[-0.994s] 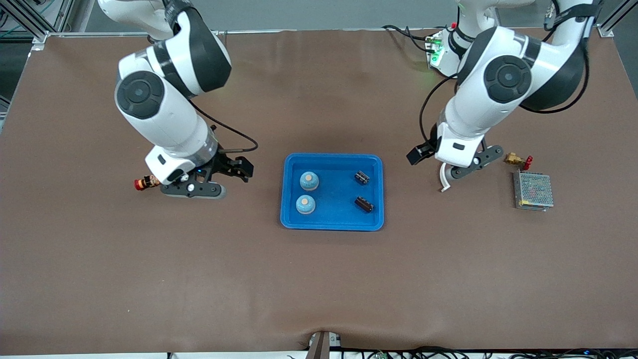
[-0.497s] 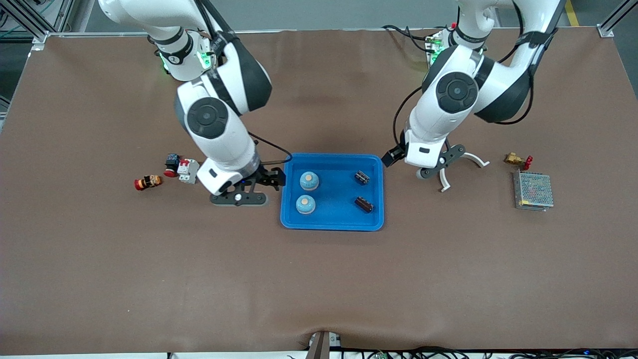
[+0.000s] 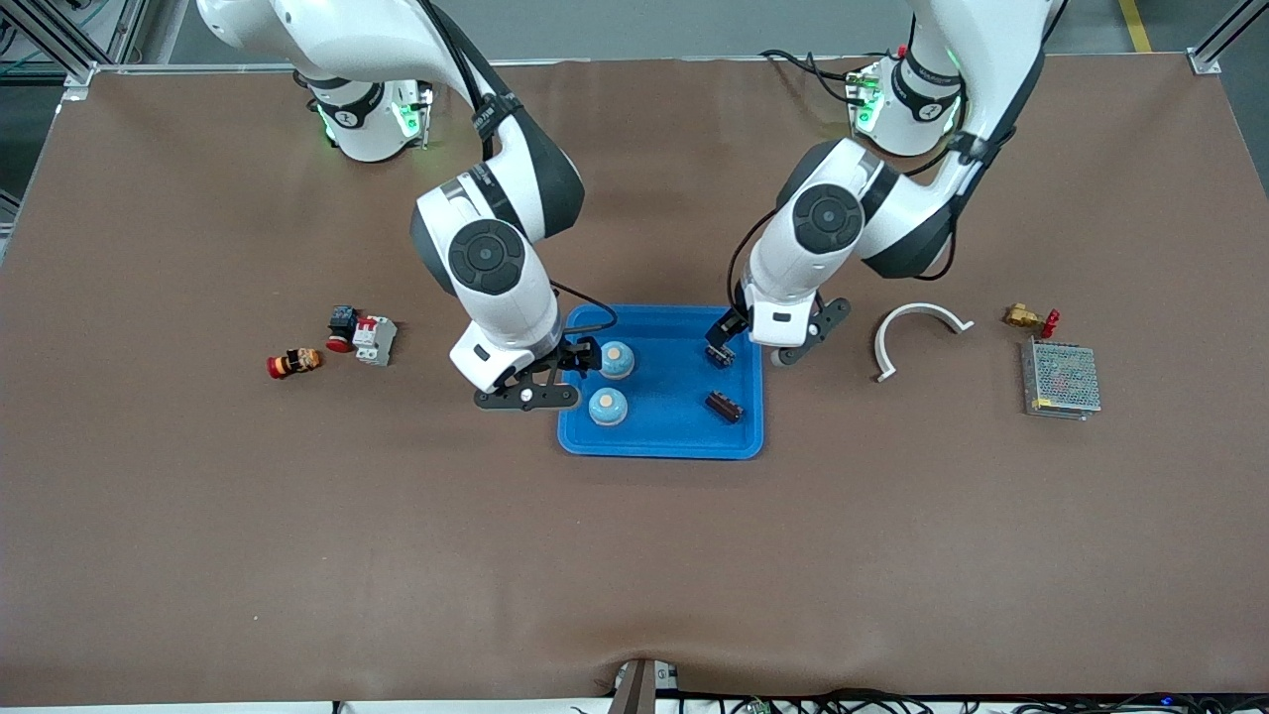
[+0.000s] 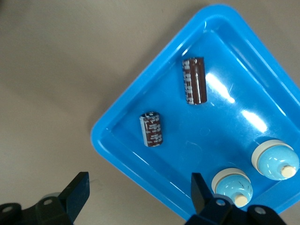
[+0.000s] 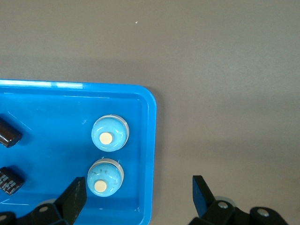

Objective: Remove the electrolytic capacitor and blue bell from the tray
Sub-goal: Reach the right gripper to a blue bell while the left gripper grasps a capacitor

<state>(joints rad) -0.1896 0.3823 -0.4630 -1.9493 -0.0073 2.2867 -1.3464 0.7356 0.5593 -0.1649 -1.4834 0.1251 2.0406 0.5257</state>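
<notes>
A blue tray (image 3: 659, 448) sits on the brown table in the middle of the front view, and all the task's things lie inside it. Two light-blue bells (image 3: 616, 360) (image 3: 608, 407) stand one above the other in the frame on the side toward the right arm's end. Two dark capacitors (image 3: 721, 354) (image 3: 725, 406) lie on the side toward the left arm's end. The right gripper (image 3: 565, 372) hangs over the tray's rim beside the bells, with its fingers (image 5: 77, 190) spread wide and nothing between them. The right wrist view shows both bells (image 5: 109, 133) (image 5: 106, 176) just inside that rim. The left gripper (image 3: 763, 337) is over the tray's edge next to the upper capacitor, also released and empty. Its wrist view shows a short capacitor (image 4: 151, 129) close to the rim and a longer one (image 4: 194, 79) deeper in the tray. Toward the left arm's end lie a white curved piece (image 3: 917, 327), a brass valve (image 3: 1029, 318) and a mesh-covered power supply (image 3: 1061, 379). Toward the right arm's end lie a red push button (image 3: 293, 363) and a circuit breaker (image 3: 375, 337).
</notes>
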